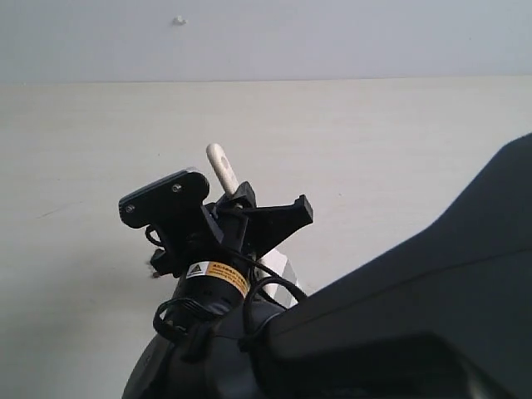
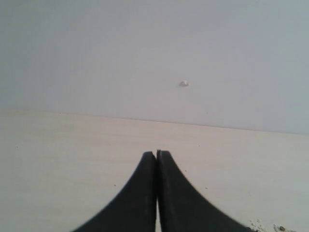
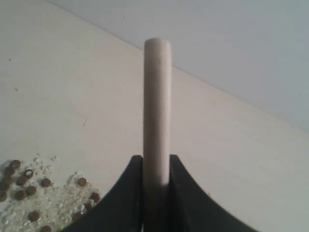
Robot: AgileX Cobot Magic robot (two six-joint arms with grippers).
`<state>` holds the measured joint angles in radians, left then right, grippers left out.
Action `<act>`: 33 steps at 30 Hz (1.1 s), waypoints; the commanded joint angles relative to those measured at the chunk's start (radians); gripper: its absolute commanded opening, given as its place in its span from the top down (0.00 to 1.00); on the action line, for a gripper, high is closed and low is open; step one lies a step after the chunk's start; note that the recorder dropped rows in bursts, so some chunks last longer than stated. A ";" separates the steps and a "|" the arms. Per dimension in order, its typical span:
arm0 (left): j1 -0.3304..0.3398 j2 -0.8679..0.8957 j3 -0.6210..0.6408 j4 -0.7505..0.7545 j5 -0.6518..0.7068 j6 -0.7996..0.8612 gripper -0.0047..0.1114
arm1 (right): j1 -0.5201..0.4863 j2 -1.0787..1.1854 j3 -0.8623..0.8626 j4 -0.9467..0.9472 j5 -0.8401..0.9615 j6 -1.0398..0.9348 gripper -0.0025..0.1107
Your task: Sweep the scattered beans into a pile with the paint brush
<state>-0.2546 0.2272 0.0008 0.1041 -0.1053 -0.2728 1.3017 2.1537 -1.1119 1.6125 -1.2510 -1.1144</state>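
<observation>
The right claw (image 3: 156, 162) was clamped tight on the pale wooden handle of the paint brush (image 3: 157, 96). Its jaws were parted only by the handle's width, and the handle's rounded end stood up out of the grip, tilted towards the far edge of the desk (image 3: 231, 159). The left claw (image 2: 157, 162) was pressed fully closed with nothing in it, hovering idle over the desk. Loose beans (image 3: 21, 186) lay scattered among white grains (image 3: 58, 205) just beside the right claw, well short of the far edge, the only edge in view; no corner showed. What could be seen of them was not gathered into a pile, so the step in hand was judged to be a sweeping stroke with much of the task left. The bristles were partly hidden below the right claw, so their contact with the desk could not be confirmed. Done well, the stroke probably called for bristles laid lightly and flat on the desk, started outside the outermost beans and drawn slowly inward toward one spot. Round beans would likely roll away if flicked, and pressing hard might twist the handle in the grip.
</observation>
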 commanded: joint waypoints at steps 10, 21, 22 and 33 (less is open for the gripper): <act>-0.006 -0.006 -0.001 -0.003 -0.001 -0.007 0.96 | -0.041 0.025 -0.107 -0.015 0.030 0.081 0.98; -0.006 -0.006 -0.001 -0.003 -0.001 -0.007 0.96 | -0.126 0.025 -0.177 -0.035 0.030 0.170 0.98; -0.006 -0.006 -0.001 -0.003 -0.001 -0.007 0.96 | -0.126 0.020 -0.186 -0.038 0.030 0.147 0.98; -0.006 -0.006 -0.001 -0.003 -0.001 -0.007 0.96 | -0.091 -0.059 -0.210 0.028 0.030 -0.144 0.98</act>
<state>-0.2546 0.2272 0.0008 0.1041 -0.1053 -0.2728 1.2035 2.1151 -1.3160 1.6299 -1.2162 -1.1943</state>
